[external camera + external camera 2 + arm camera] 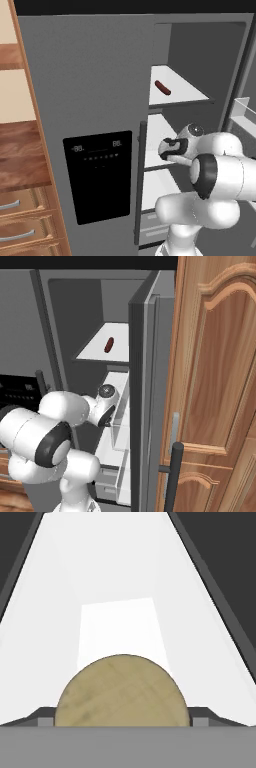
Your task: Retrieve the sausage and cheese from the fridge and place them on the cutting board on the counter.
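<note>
Tan cheese point(122, 691) between pincer point(122, 722) tips — grip unclear, sausage point(162, 87) on upper fridge point(90, 85) shelf

Our arm point(220, 175) is built of fat, rounded white segments with a glossy shell, and a broad black ring bands the big joint nearest the cameras. Behind the gripper, our wrist point(176, 148) carries a black panel set into white housing, and above it sits a round white cap point(106, 390) with a dark centre. Our white pedestal point(75, 491) widens toward the base below.
</note>
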Robot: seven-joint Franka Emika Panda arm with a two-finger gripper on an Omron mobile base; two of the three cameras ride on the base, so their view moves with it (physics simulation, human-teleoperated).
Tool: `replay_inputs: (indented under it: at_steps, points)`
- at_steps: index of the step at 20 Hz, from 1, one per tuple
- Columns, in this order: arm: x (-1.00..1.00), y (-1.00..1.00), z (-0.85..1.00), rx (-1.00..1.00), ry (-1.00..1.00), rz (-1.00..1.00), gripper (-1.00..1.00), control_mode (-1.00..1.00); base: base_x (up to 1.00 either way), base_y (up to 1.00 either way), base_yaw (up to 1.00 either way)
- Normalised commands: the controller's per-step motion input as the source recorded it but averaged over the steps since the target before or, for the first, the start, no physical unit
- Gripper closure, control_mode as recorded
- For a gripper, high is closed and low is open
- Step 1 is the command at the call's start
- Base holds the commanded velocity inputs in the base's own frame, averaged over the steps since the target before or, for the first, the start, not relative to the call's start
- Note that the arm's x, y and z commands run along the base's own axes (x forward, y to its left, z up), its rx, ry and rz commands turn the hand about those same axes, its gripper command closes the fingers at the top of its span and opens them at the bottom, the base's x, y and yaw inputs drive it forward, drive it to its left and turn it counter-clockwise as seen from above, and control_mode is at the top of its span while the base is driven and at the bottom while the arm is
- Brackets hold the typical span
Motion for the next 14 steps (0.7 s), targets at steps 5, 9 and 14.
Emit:
replay_inputs:
  at_steps: [5, 9, 14]
  points:
    - [-0.67, 0.0, 1.0, 0.0, -0.03, 0.0, 1.0, -1.0, 0.0, 0.0, 0.0]
    - [-0.66, 0.0, 1.0, -0.02, 0.0, 0.0, 1.0, -1.0, 0.0, 0.0, 0.0]
    - [-0.94, 0.0, 0.65, -0.03, -0.01, 0.0, 1.0, -1.0, 0.0, 0.0, 0.0]
